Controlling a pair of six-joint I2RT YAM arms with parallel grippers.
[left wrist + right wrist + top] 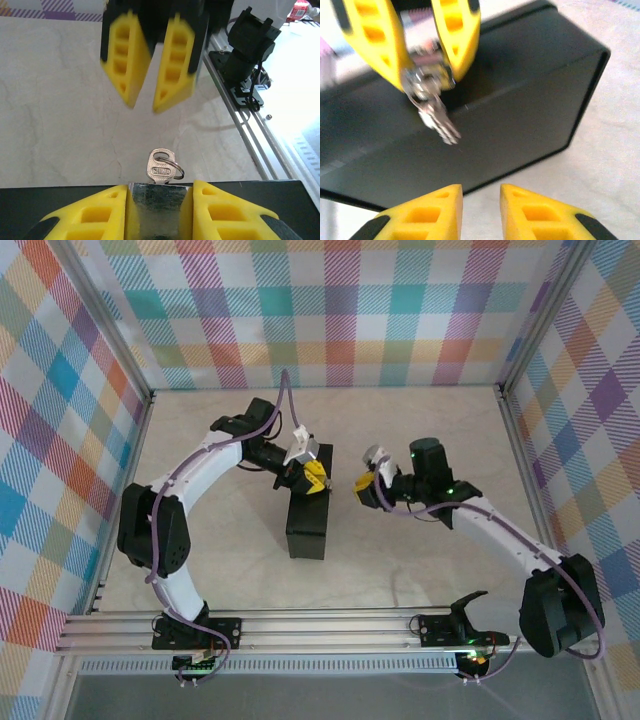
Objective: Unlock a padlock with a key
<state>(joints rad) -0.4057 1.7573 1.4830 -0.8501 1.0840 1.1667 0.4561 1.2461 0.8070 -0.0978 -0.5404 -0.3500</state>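
Reaching in from the left side of the desk [420, 420], the left arm bends toward the middle and carries its tool [315, 477] over the far end of a black box [306, 525] that lies on the pale marbled surface. The left wrist view shows this left tool [159, 192] pinching the padlock [157, 210], a small silvery metal body squeezed between the two yellow fingers [100, 215], with the dark top of the box just below. The key [160, 169] sits in the padlock, its flat stamped head and small ring sticking out toward the right. The right wrist view is blurred, yet it shows the padlock [425, 75] clamped in the left tool [429, 80] and the key [437, 117] jutting from it in front of the black box [520, 85]. To the right of the key, near it but apart from it, hangs the right tool [366, 481], its yellow fingers [125, 60] spread with an empty gap between them; its own wrist view shows the same gap at the right tool [480, 192].
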